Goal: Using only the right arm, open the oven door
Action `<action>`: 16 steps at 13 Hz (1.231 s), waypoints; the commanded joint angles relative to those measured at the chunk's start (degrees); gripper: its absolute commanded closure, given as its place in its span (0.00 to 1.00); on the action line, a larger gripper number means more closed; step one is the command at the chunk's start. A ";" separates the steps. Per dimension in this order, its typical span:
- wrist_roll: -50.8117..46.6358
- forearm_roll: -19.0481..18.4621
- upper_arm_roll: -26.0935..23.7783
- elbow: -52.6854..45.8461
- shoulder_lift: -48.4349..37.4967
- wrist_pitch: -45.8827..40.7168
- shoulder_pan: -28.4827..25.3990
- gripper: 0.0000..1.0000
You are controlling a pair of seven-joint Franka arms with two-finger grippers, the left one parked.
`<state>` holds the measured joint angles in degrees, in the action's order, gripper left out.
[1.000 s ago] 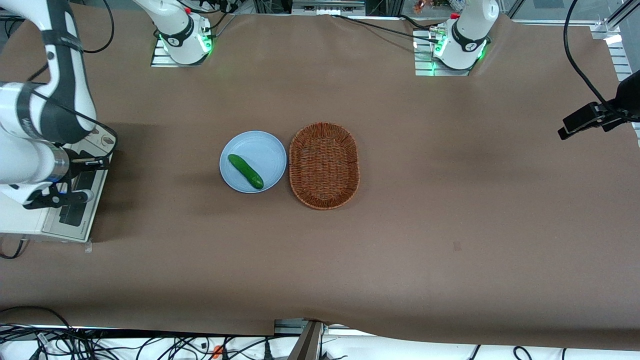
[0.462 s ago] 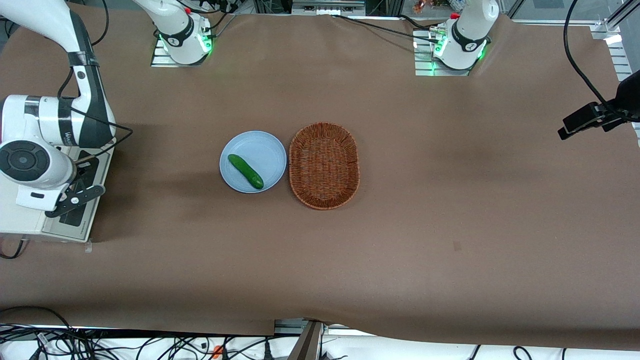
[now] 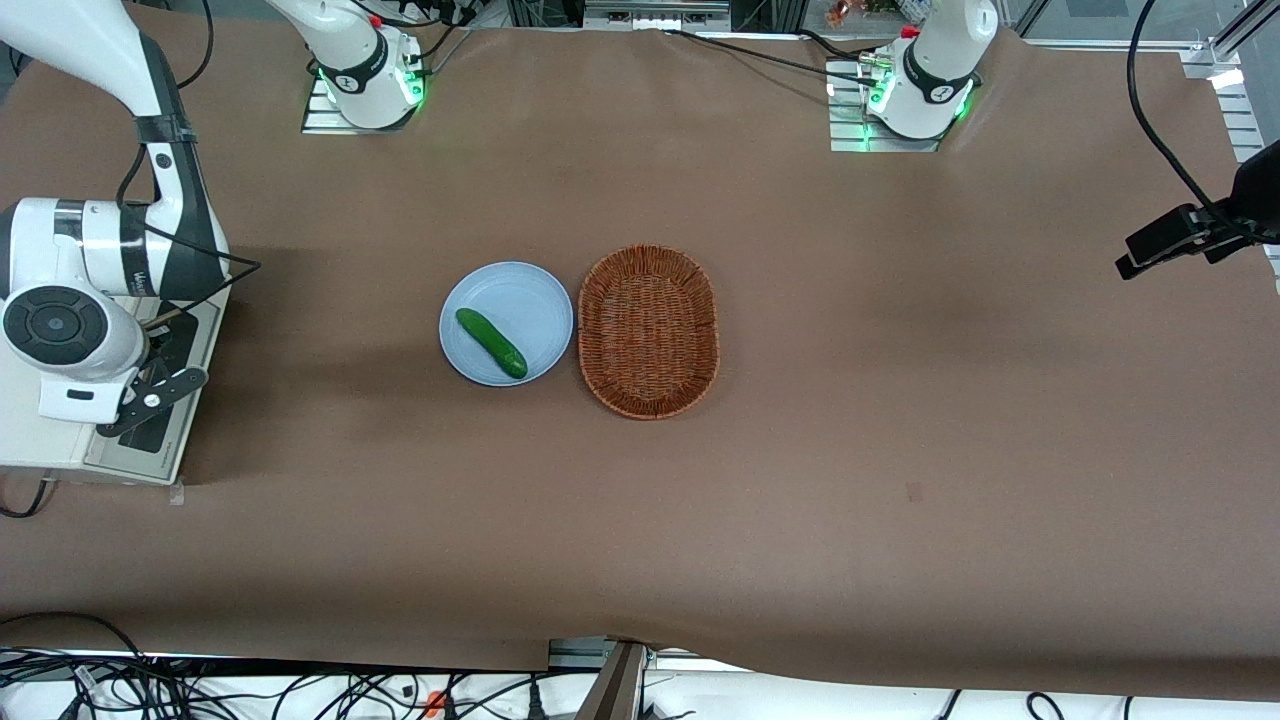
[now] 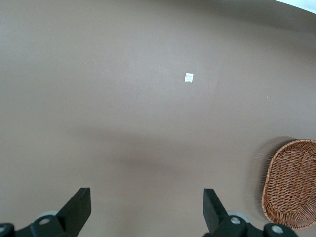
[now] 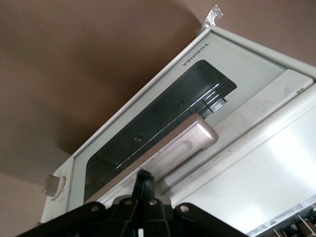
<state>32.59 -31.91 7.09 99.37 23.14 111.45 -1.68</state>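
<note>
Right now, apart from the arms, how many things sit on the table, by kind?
Toaster oven, its oven door under the working arm's pincer: 1
Plate: 1
Cucumber, on the plate: 1
Wicker basket, beside the plate: 1
Total: 4

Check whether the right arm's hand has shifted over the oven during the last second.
Yes. The hand has shifted over the oven, against the unmoved plate: slightly nearer the front camera, with its wrist rotated.
</note>
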 commanded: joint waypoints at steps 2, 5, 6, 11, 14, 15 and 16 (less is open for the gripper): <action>2.30 -1.05 0.47 1.97 -0.38 1.93 0.71 1.00; 1.43 -0.27 0.47 1.88 1.02 4.03 0.97 1.00; 1.16 0.09 0.47 1.62 1.72 4.47 1.15 1.00; 0.11 4.30 0.38 1.26 3.92 7.11 0.98 1.00; -0.07 7.64 0.21 0.13 5.94 7.12 0.71 1.00; -0.60 8.52 0.21 -0.05 6.38 7.11 0.63 1.00; -1.73 8.61 0.03 -0.05 6.56 7.20 0.63 1.00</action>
<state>33.22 -25.83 7.26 99.39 23.16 112.93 -1.99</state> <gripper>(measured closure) 0.991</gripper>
